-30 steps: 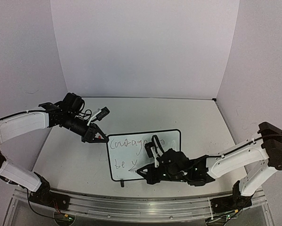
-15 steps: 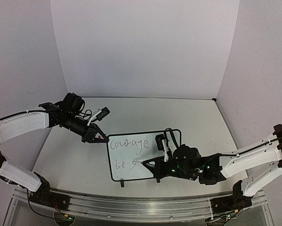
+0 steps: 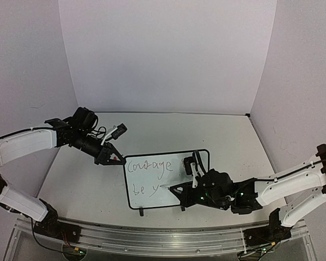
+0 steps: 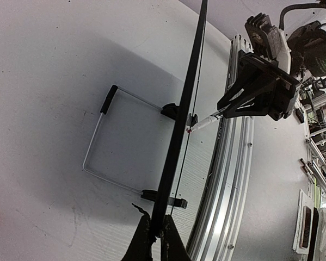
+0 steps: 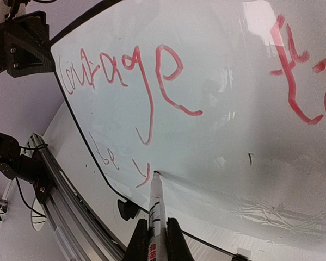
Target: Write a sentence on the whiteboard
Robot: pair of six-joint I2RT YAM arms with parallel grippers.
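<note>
Thin glossy black-bordered whiteboard (image 3: 149,200) looks light, stiff and slide-prone; left gripper (image 4: 154,232) is clamped on its edge. Right gripper (image 5: 154,238), closed round a slim white marker (image 5: 156,198), sets the tip on its face.

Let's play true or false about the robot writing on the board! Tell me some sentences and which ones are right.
1. The right gripper holds a marker. True.
2. The marker's tip touches the whiteboard beside the letter y. True.
3. The sentence is written in blue. False: the right wrist view shows red lettering.
4. The left gripper hangs open, away from the board. False: it is shut on the whiteboard's edge.
5. The second line reads "be you". False: only "be y" is there.
</note>
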